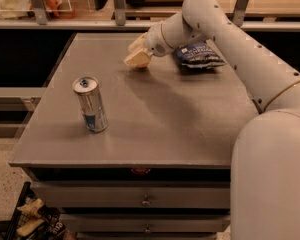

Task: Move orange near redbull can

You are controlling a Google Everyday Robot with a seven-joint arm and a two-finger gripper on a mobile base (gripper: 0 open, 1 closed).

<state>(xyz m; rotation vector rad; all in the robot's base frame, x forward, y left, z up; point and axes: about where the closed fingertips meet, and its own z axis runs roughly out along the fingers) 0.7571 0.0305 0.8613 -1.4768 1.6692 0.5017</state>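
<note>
The grey flat-topped table [180, 119] carries a slim silver-and-blue redbull can [90, 105] standing upright at 8 o'clock and a dark blue crinkled chip bag [197, 55] at 1 o'clock, while the cream-coloured gripper [136, 59] hangs low near 12 o'clock.

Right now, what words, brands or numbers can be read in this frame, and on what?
No text can be read.
On the can: blue panel print, too blurred to read.
On the chip bag: pale print, too blurred to read.
On the gripper, low over the table left of the bag: no marking shows.
</note>
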